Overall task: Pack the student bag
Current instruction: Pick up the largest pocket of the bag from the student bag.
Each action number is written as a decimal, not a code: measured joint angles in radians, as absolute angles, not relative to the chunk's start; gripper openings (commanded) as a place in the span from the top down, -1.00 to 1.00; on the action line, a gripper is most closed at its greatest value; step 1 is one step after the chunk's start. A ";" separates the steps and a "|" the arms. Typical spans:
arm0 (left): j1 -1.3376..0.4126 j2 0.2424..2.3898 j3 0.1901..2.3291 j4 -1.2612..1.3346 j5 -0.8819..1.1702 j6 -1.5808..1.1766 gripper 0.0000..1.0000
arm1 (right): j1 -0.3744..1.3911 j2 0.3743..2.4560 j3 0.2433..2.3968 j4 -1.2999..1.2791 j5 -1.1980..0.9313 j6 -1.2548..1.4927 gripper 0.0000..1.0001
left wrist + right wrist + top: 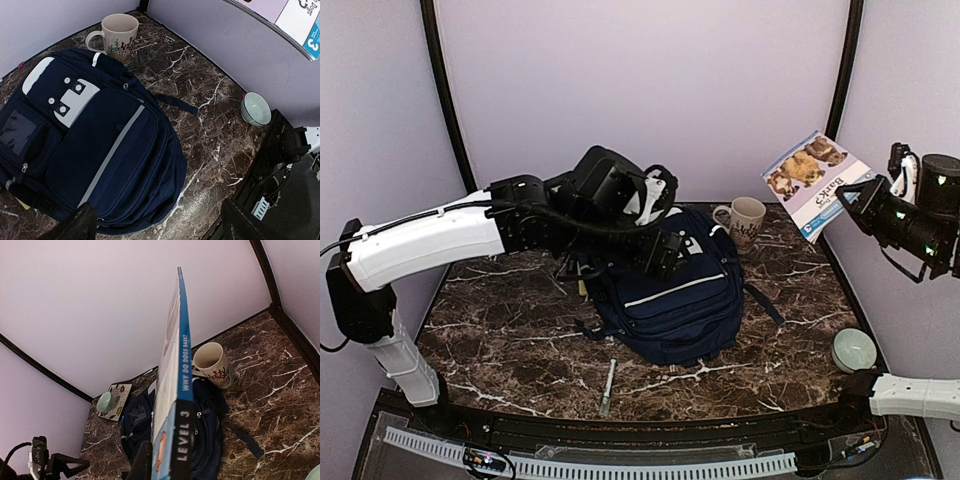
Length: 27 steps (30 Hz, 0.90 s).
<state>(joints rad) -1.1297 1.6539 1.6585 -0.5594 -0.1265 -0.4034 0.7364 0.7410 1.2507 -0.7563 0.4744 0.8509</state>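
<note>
Thin stick (pixel 609 385) and bowl (pixel 853 350) were noted near the front edge. Student bag (pixel 670 295) was laid flat mid-table (pixel 500 330), with the left gripper (pixel 160 222) held over it, jaws apart. Mug (pixel 745 218) was stood just behind. Right gripper (pixel 852 197) was clamped on a raised book (pixel 817 178).

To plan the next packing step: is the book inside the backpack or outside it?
Outside. The right gripper holds the book in the air, apart from the backpack lying on the table.

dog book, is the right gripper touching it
Touching. The top external view shows the right gripper clamped on the lower edge of the book, holding it in the air above the table.
</note>
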 measured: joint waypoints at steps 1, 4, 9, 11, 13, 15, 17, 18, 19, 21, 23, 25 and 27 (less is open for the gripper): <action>-1.139 1.680 1.702 -0.588 -0.135 -0.384 -0.74 | 0.736 0.727 1.248 -0.767 0.482 0.849 1.00; -1.170 1.781 1.839 -0.665 -0.150 -0.325 -0.73 | 0.736 0.680 1.239 -0.797 0.504 0.850 1.00; -1.221 2.003 2.021 -0.783 -0.176 -0.246 -0.64 | 0.736 0.624 1.239 -0.850 0.520 0.873 1.00; -1.231 2.081 2.044 -0.811 -0.177 -0.230 -0.60 | 0.736 0.617 1.239 -0.873 0.517 0.886 1.00; -1.238 2.160 2.046 -0.849 -0.177 -0.213 -0.58 | 0.736 0.613 1.239 -0.892 0.513 0.899 1.00; -1.237 2.195 2.045 -0.868 -0.178 -0.204 -0.56 | 0.736 0.605 1.237 -0.906 0.500 0.915 1.00; -1.237 2.216 2.045 -0.884 -0.181 -0.192 -0.54 | 0.736 0.594 1.233 -0.918 0.485 0.929 1.00; -1.237 2.219 2.045 -0.888 -0.183 -0.186 -0.51 | 0.736 0.585 1.226 -0.920 0.476 0.938 1.00; -1.236 2.220 2.045 -0.891 -0.186 -0.178 -0.48 | 0.736 0.575 1.216 -0.922 0.466 0.946 1.00; -1.234 2.220 2.045 -0.891 -0.199 -0.167 -0.41 | 0.736 0.555 1.191 -0.922 0.448 0.963 1.00; -1.233 2.224 2.045 -0.892 -0.216 -0.161 -0.34 | 0.736 0.543 1.173 -0.928 0.437 0.977 1.00; -1.233 2.233 2.045 -0.892 -0.240 -0.160 -0.29 | 0.736 0.537 1.166 -0.933 0.425 0.987 1.00; -1.233 2.247 2.045 -0.892 -0.263 -0.160 -0.28 | 0.736 0.535 1.166 -0.937 0.415 0.995 1.00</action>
